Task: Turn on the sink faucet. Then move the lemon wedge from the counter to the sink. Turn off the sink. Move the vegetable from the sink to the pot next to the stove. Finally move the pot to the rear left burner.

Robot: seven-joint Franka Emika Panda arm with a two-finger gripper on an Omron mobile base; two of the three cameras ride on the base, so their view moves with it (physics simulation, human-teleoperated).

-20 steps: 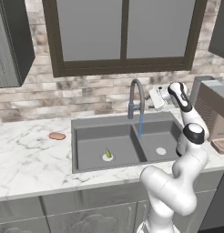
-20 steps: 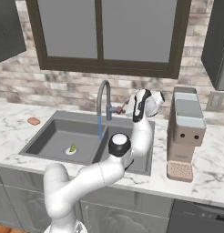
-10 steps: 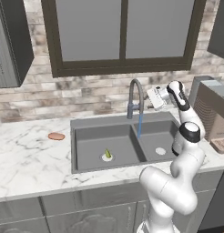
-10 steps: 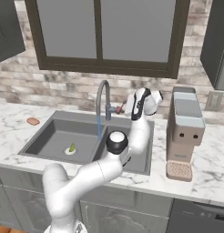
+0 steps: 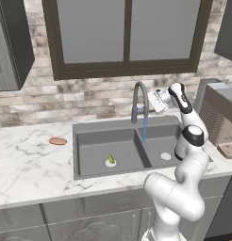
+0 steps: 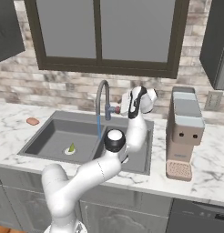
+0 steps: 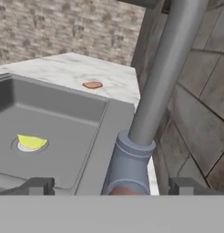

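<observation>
One gripper (image 7: 111,185) sits close against the base of the sink faucet (image 5: 139,101), its two finger tips (image 7: 38,185) spread wide to either side of the blue-grey collar at the foot of the spout, jaws released and clasping nothing. The hand view looks past that collar and up the grey pipe. One sink (image 5: 89,164) lies in the counter (image 5: 28,169), divided into two bowls, each with one round white drain. The left bowl holds one lemon wedge (image 5: 110,159), resting on its drain; in the hand view it shows as a yellow curved slice. The right bowl holds only its drain, and a thin blue stream of water falls from the spray head beside the divider between the bowls, plain in both base views. One flat orange-brown oval (image 5: 57,141) lies on the marble left of the sink, well apart from the basin. To the right of the sink, the right base view shows one tall beige appliance (image 6: 185,132) standing on the counter. Behind everything runs a brick backsplash under one dark-framed window (image 6: 104,36).
</observation>
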